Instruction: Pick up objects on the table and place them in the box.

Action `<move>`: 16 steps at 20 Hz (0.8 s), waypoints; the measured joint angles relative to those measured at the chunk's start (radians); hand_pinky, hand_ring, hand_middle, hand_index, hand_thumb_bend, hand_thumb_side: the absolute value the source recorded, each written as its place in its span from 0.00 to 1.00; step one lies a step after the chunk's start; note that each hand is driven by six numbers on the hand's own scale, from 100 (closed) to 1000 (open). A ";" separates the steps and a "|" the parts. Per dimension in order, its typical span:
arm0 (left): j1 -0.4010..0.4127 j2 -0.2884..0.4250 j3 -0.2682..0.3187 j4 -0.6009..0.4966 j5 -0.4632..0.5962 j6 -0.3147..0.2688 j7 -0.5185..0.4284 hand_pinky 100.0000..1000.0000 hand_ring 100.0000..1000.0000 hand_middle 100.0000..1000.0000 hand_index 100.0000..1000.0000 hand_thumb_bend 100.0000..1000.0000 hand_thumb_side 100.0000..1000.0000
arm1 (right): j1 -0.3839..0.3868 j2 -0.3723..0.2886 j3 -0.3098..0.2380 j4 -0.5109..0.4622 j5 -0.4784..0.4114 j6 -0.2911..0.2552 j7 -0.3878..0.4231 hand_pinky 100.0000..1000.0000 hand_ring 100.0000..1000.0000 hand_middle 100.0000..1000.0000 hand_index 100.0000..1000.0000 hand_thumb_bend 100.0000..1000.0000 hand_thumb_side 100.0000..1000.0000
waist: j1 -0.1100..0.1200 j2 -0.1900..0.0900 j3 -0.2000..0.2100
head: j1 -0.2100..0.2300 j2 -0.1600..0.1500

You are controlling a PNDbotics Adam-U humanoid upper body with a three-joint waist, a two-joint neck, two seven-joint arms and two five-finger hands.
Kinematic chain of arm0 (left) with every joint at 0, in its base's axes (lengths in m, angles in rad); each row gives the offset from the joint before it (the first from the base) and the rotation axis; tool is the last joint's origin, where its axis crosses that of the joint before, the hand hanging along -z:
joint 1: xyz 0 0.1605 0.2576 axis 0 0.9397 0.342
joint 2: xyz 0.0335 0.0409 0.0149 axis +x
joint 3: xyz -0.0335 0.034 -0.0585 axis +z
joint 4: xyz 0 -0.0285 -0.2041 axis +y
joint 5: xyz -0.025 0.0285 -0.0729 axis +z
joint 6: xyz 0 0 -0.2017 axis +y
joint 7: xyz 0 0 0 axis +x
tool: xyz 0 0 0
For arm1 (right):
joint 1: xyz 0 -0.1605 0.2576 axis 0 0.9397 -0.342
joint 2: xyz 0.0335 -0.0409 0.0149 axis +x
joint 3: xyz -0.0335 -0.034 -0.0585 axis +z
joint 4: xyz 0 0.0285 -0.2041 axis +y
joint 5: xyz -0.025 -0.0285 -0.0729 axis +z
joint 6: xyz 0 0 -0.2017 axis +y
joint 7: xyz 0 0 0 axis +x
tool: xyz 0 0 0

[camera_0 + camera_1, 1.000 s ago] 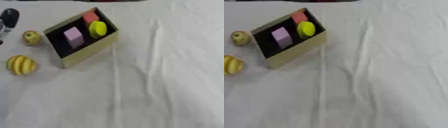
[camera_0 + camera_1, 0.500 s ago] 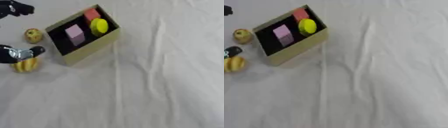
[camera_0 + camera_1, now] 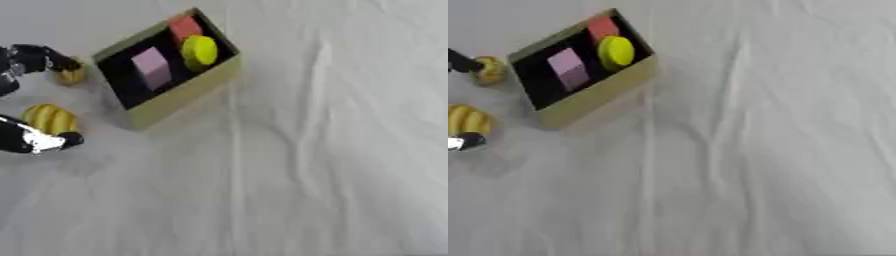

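The left hand (image 3: 26, 135) has entered from the 9 o'clock edge over the last second and now brackets the yellow ribbed object (image 3: 50, 119). One second ago only a dark fingertip showed at the upper left; half a second ago the hand was arriving beside the ribbed object; now its upper fingers (image 3: 35, 57) arch at 10 o'clock, touching or just beside the small tan object (image 3: 72, 75), while a lower digit lies just below the ribbed object. The fingers are spread apart. Contact with the ribbed object cannot be confirmed, and nothing is clamped.

The whole picture has also shifted between frames. Treat that as head motion, not as movement of the box.

Task objects:
- The tan box (image 3: 184, 92) lies askew at 11 o'clock on the white cloth (image 3: 332, 150). It already contains a pink block (image 3: 150, 67), a red block (image 3: 185, 25) and a yellow disc (image 3: 199, 52).
- The ribbed object and the small tan object lie on the cloth just left of the box, outside it.

Judgement: three items are stowed and two remain. The hand appears to be setting up a grasp on the ribbed object; closure has not occurred.

The right hand appears in neither view.
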 measured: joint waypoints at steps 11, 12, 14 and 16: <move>-0.002 -0.001 -0.009 0.022 -0.027 0.076 -0.078 0.82 0.82 0.79 0.90 0.52 0.00 | 0.013 0.000 -0.003 0.000 0.001 0.006 -0.002 0.84 0.78 0.70 0.79 0.00 0.49 | 0.002 0.003 -0.010 | -0.001 -0.002; -0.003 -0.001 -0.010 0.030 -0.036 0.081 -0.082 0.82 0.82 0.79 0.90 0.52 0.00 | 0.014 0.000 -0.003 0.000 0.001 0.007 -0.002 0.84 0.78 0.70 0.79 0.00 0.49 | 0.003 0.004 -0.011 | -0.001 -0.002; -0.004 -0.001 -0.012 0.049 -0.059 0.089 -0.091 0.82 0.82 0.79 0.90 0.52 0.00 | 0.014 0.000 -0.003 0.000 0.001 0.007 -0.002 0.84 0.78 0.70 0.79 0.00 0.48 | 0.004 0.005 -0.013 | 0.000 -0.002; -0.008 -0.002 -0.012 0.069 -0.079 0.097 -0.098 0.82 0.82 0.79 0.89 0.52 0.00 | 0.015 0.000 -0.003 0.000 0.001 0.007 -0.002 0.84 0.78 0.70 0.79 0.00 0.49 | 0.005 0.005 -0.013 | 0.000 -0.002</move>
